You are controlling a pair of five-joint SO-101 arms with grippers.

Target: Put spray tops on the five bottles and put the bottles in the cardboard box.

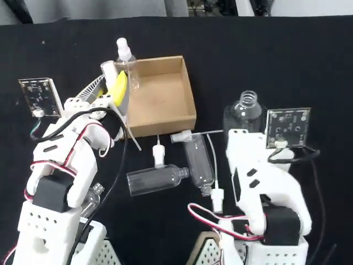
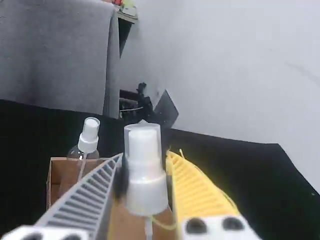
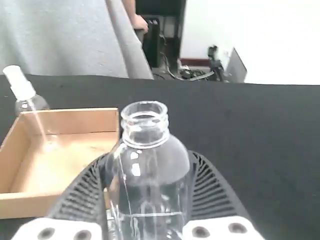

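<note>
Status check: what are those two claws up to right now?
Left gripper shut on spray top. Right gripper shut on open bottle, upright. One capped bottle stands by the cardboard box. Two bottles lie in front of it.

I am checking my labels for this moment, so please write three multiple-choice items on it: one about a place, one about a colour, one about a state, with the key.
1. Where do the two lying bottles rest? A in the cardboard box; B on the black table; C on an arm.
2. What colours are the left gripper's fingers? A both black; B grey and yellow; C both white.
3. How is the bottle in the right gripper? A upright, neck open; B upright, capped; C lying flat.
Key: 1 B, both lie outside the cardboard box; 2 B, they clamp a spray top; 3 A, no top sits on its neck.
</note>
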